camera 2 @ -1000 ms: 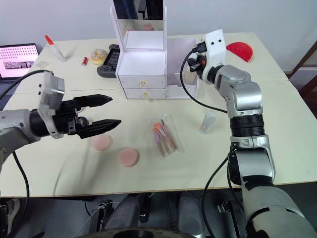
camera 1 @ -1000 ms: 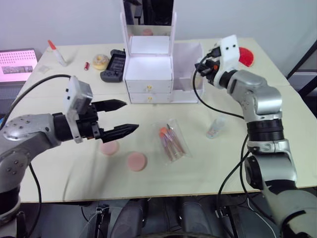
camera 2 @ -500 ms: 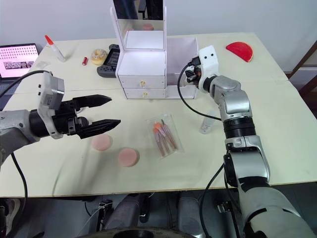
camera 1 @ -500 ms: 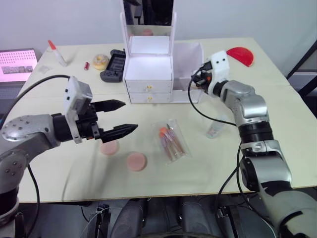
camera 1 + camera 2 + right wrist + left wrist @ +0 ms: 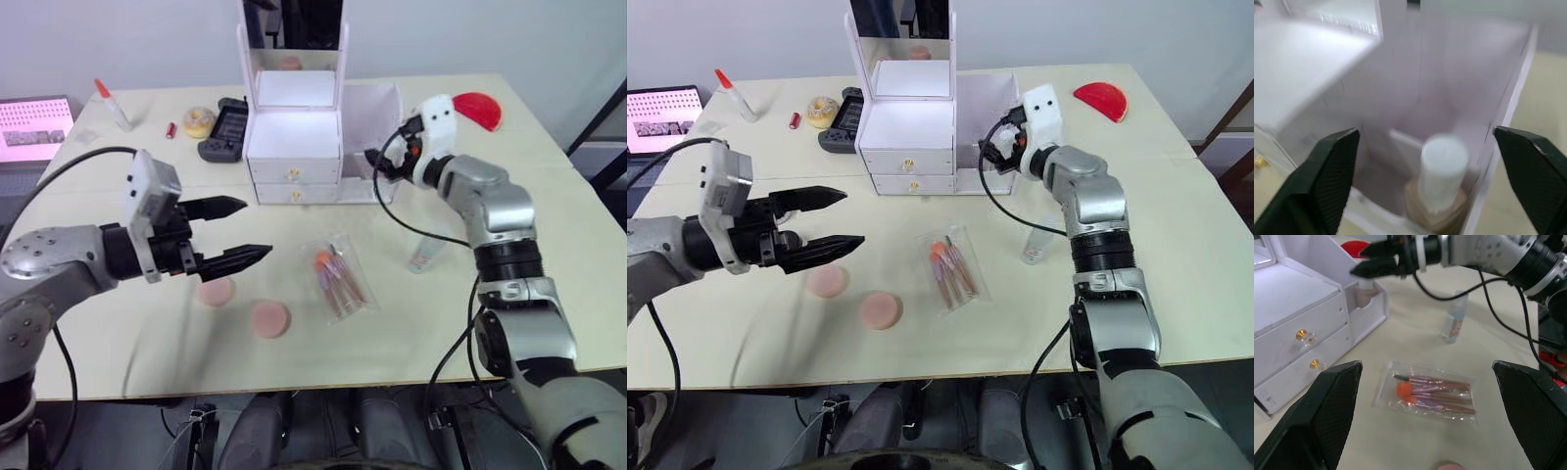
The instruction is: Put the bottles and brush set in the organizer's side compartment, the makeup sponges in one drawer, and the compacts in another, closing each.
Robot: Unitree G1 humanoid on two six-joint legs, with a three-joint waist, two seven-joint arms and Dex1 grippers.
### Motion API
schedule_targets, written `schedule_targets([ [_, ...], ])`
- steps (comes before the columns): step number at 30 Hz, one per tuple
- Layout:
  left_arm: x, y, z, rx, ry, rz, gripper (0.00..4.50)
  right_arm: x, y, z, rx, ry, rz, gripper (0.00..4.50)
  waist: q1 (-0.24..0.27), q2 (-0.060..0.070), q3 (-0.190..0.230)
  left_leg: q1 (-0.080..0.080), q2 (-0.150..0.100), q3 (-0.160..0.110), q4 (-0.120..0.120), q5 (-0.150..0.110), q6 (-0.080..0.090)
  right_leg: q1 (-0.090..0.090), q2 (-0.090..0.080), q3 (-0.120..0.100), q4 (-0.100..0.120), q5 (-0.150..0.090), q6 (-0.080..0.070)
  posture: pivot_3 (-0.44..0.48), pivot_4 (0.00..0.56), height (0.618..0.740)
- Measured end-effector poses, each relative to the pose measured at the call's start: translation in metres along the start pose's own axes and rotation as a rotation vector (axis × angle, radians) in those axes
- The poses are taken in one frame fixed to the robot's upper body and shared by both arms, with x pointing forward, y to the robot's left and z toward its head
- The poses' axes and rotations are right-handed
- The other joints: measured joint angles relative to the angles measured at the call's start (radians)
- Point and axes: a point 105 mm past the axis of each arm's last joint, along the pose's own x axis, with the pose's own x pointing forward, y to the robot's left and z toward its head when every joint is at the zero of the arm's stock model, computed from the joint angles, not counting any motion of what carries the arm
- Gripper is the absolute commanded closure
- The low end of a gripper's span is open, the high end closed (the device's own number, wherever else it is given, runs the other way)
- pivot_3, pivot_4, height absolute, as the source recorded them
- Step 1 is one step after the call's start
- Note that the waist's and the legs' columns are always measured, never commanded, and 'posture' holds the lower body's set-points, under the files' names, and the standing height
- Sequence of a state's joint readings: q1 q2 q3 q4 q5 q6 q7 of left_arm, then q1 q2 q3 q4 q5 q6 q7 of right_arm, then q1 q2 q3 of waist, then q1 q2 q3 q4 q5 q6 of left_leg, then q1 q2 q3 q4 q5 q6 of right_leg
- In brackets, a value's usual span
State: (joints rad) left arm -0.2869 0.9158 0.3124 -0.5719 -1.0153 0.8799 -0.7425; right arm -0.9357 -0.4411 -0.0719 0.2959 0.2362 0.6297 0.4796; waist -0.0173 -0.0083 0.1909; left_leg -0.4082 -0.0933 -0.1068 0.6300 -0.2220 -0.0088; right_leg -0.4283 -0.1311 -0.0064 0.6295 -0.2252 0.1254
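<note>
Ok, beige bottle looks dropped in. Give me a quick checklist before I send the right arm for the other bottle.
1. Beige bottle standing inside the side compartment: ok.
2. Right end effector open and holding nothing: ok.
3. Right end effector clear of the compartment: not ok, it sits just at the lowered front wall.
4. Clear bottle reachable, standing on the table beside the right forearm: ok.
5. Brush set out of the path, in its bag nearer the table's middle: ok.
6. Left end effector open, parked above the makeup sponges: ok.
</note>
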Motion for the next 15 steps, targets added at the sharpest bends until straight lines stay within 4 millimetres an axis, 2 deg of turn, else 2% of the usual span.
schedule_targets([
  [3,-0.01,0.006,-0.008,-0.012,0.034,0.034,0.0,-0.025,-0.004,0.027,-0.001,-0.072,0.037,0.04,0.002,0.0,0.0,0.0,0.0,0.0,0.0,0.0,0.0,0.0,0.0,0.0,0.0,0.0,0.0,0.0,0.15,0.738],
  [6,-0.045,0.025,-0.035,-0.056,0.148,0.153,0.0,-0.077,-0.023,0.032,-0.07,-0.078,0.082,0.04,0.01,0.0,0.0,0.0,0.0,0.0,-0.001,-0.001,0.002,0.001,-0.001,-0.001,-0.001,-0.001,0.0,0.0,0.15,0.738],
  [8,-0.068,0.041,-0.052,-0.102,0.184,0.254,0.0,-0.106,-0.04,0.023,-0.08,-0.048,0.075,0.04,0.008,0.0,0.0,0.0,0.001,0.002,-0.001,-0.001,0.002,0.001,-0.001,-0.001,-0.003,-0.002,-0.003,0.0,0.15,0.738],
  [11,-0.098,0.061,-0.059,-0.112,0.178,0.378,0.0,-0.138,-0.05,0.0,-0.097,0.014,0.103,0.04,0.005,-0.001,0.0,0.0,0.002,0.004,0.0,-0.002,0.002,0.002,-0.001,-0.001,-0.005,-0.002,-0.005,0.0,0.15,0.738],
  [13,-0.127,0.076,-0.066,-0.105,0.178,0.497,0.0,-0.167,-0.06,-0.022,-0.115,0.083,0.099,0.04,0.005,-0.001,0.0,0.001,0.003,0.005,0.0,-0.002,0.002,0.003,-0.001,-0.001,-0.006,-0.002,-0.005,0.0,0.15,0.738],
  [15,-0.168,0.091,-0.085,-0.136,0.206,0.659,0.0,-0.198,-0.08,-0.044,-0.096,0.141,0.036,0.04,0.003,0.0,0.0,0.001,0.003,0.008,-0.002,-0.002,0.003,0.002,-0.002,0.0,-0.007,-0.002,-0.005,0.0,0.15,0.738],
])
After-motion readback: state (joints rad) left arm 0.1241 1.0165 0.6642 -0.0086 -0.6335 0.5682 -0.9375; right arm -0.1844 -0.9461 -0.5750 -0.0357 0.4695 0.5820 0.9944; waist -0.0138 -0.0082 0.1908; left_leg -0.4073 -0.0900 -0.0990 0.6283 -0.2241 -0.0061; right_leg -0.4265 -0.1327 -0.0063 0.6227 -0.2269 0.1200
